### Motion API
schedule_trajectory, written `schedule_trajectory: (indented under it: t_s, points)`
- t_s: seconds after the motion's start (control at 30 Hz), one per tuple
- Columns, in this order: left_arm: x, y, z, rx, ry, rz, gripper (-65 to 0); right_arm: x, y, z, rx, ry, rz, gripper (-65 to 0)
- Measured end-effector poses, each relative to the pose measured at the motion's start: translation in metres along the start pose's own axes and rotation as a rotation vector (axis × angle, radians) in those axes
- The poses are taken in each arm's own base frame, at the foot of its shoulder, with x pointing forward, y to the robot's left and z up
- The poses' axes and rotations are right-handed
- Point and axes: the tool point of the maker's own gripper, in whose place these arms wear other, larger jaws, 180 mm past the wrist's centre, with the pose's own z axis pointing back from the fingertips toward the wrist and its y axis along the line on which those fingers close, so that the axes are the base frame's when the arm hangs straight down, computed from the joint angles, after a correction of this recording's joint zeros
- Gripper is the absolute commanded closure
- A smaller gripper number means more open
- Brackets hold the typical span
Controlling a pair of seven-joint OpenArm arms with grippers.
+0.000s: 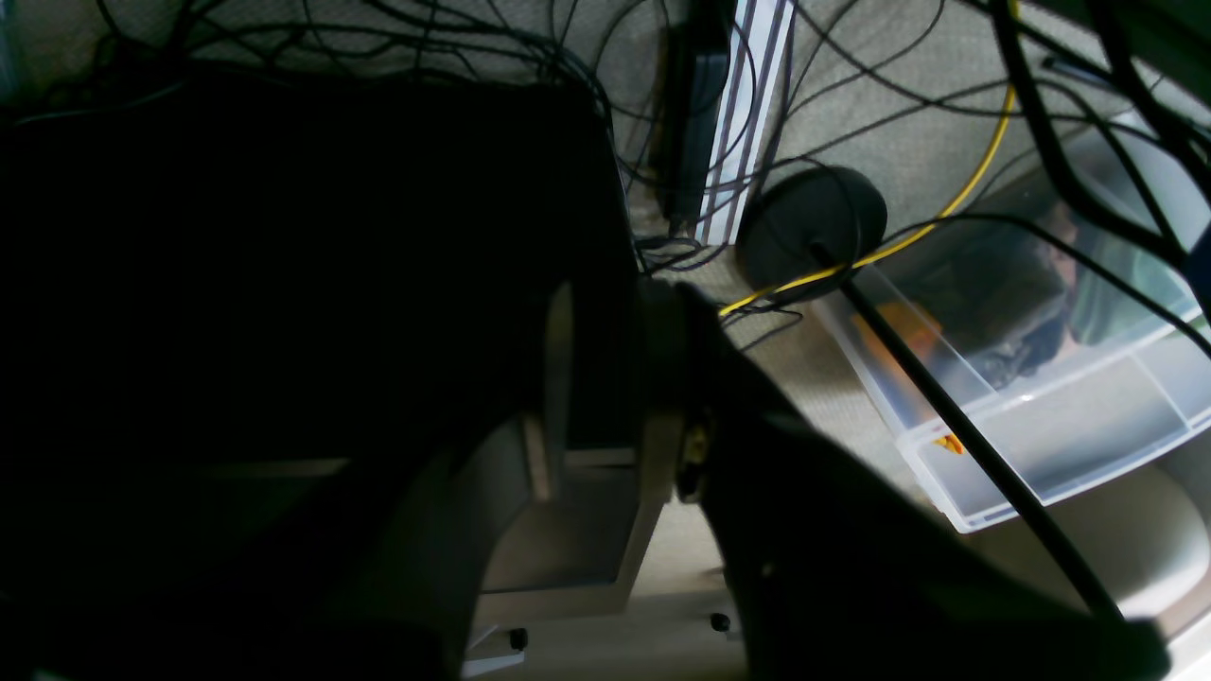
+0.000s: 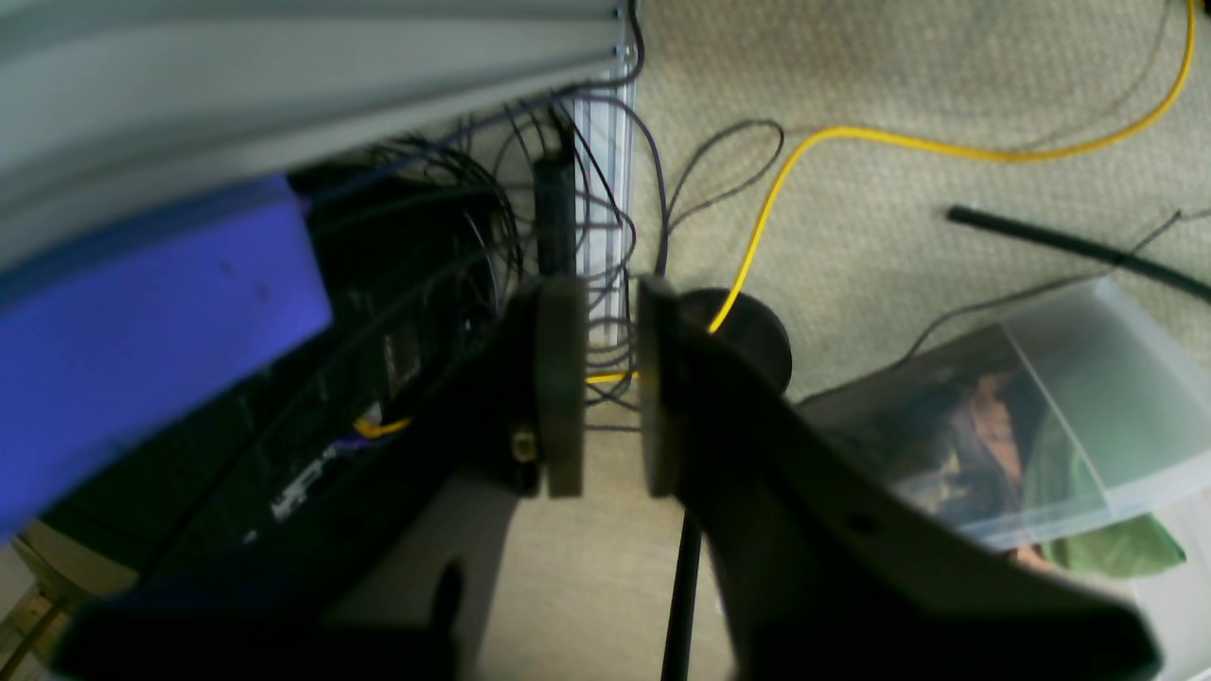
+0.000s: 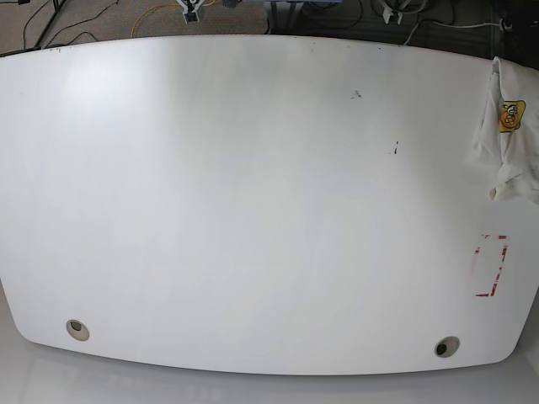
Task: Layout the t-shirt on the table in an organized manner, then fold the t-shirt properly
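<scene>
The white t-shirt (image 3: 509, 139) lies crumpled at the table's right edge in the base view, partly hanging over it, with a small orange-yellow tag (image 3: 510, 116) showing. The glossy white table (image 3: 253, 194) fills that view, and neither arm appears in it. Both wrist views look down at the carpeted floor, away from the shirt. My left gripper (image 1: 605, 378) has a narrow gap between its fingers with nothing in it. My right gripper (image 2: 610, 388) also stands slightly open and holds nothing.
A red-outlined rectangle (image 3: 491, 265) marks the table near its right edge, and grommet holes (image 3: 77, 329) (image 3: 446, 346) sit near the front. On the floor are a clear plastic bin (image 2: 1041, 407), a yellow cable (image 2: 757, 227), tangled black cables and a black round base (image 1: 812, 227).
</scene>
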Motion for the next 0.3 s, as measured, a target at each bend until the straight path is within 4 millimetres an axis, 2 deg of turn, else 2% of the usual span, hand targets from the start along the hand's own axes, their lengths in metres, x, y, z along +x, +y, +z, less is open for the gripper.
schedule_trajectory:
  t_s: [0.3]
  points:
    - [0.0001,0.0,0.0,0.0,0.0,0.0,-10.3,0.0023,0.0,-0.0009,0.0,0.0,0.0,-9.4]
